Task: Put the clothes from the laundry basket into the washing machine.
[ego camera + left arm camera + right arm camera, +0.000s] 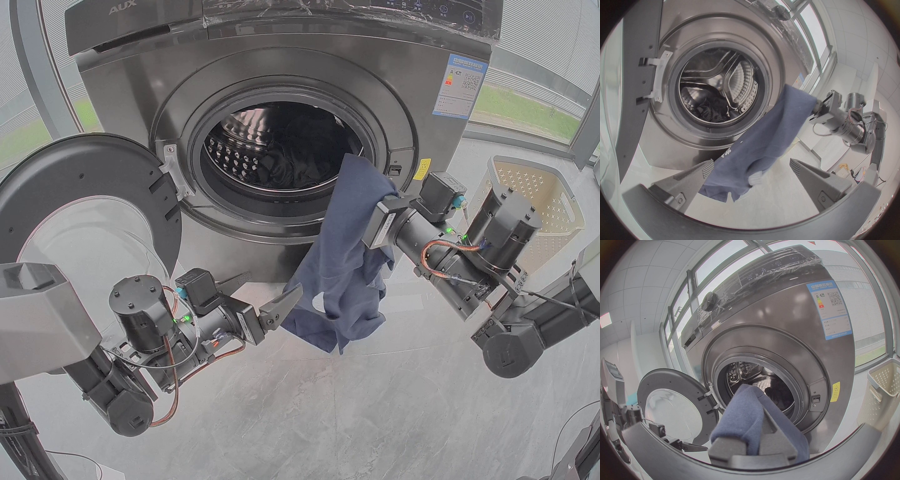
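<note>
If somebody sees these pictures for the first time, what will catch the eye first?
A dark blue garment hangs from the shut right hand, in front of the open mouth of the washing machine. Dark clothes already lie in the drum, and the left hand is open by the garment's lower end.

The washing machine (400, 94) stands straight before me, its door (81, 187) hanging open to my left, beside the opening. Inside the drum (250, 144), a heap of clothes (300, 156) lies low toward the back. My right gripper (756, 433) is in front of the opening's right edge, pinched on a garment (340, 262) that drapes over it and hangs before the machine's lower front, above the floor (350, 406). My left gripper (275, 284) sits lower, left of that garment and right of the door, jaws spread, one fingertip just beside the hanging cloth. The laundry basket (550, 187) stands right of the machine, behind my right arm
</note>
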`<state>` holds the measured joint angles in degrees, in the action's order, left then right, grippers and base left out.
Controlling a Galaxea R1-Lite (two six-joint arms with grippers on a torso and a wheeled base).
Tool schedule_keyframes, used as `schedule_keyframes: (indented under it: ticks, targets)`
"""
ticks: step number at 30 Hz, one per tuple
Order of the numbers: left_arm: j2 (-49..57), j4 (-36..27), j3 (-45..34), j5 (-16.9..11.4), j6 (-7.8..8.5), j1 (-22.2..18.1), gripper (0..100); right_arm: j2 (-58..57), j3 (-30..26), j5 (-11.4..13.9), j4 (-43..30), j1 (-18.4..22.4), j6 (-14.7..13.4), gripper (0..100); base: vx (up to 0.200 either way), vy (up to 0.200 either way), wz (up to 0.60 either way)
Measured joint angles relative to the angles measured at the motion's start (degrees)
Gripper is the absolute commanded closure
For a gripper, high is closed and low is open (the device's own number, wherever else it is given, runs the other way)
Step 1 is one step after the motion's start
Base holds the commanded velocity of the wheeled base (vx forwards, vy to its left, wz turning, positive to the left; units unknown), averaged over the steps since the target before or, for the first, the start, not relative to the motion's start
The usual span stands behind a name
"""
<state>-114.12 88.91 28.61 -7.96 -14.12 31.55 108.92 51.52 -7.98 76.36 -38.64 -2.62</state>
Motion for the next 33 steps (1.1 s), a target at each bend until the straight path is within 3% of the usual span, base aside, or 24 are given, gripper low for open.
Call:
schedule_keyframes:
  ticks: [13, 21, 33]
  targets:
    - [-5.3, 0.0, -1.5, -0.5, 1.69, -1.0, 0, -0.8, 1.3, -0.4, -0.7, 0.2, -0.2, 100, 0.0, 0.0, 0.0]
    - [-8.1, 0.1, -3.6, -3.5, 4.71, -0.1, 0, 0.7, 6.8, -1.2, -2.7, 0.5, -0.2, 100, 0.0, 0.0, 0.0]
    - [-15.7, 0.1, 4.8, -4.5, 4.86, 2.0, 0, 1.6, 8.8, -1.3, -3.0, -0.1, -0.4, 100, 0.0, 0.0, 0.0]
